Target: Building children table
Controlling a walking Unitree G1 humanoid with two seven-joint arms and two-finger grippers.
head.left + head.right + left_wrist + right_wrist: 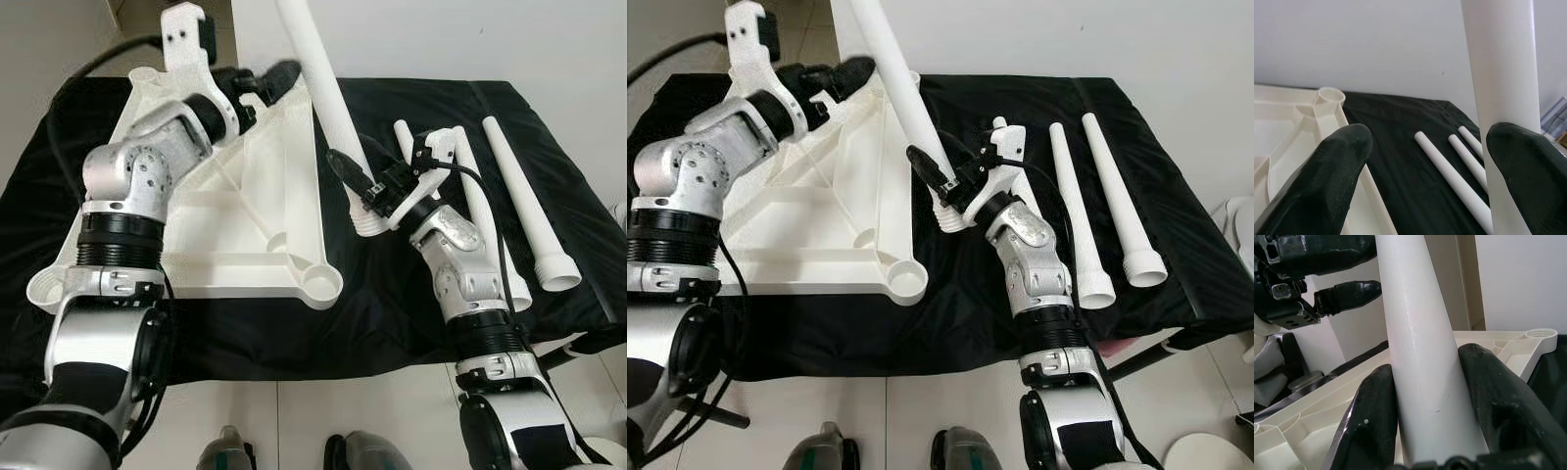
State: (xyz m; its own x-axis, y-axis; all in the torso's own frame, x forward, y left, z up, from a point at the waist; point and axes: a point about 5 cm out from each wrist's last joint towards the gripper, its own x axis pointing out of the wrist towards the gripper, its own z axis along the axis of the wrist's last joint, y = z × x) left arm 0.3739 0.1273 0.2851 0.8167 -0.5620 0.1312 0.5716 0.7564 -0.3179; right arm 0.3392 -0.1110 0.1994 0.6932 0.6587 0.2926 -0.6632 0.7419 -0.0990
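A white plastic table top lies upside down on a black cloth, with a round leg socket at its near corner. My right gripper is shut on a long white table leg just above its threaded base. The leg leans up and away, its base hovering beside the top's right edge. In the right wrist view both fingers press the leg. My left gripper is open, held high over the top, with the leg close to one finger.
Two loose white legs lie side by side on the cloth to the right, and another sits partly behind my right arm. The black cloth ends at a front edge near my body. A white wall stands behind.
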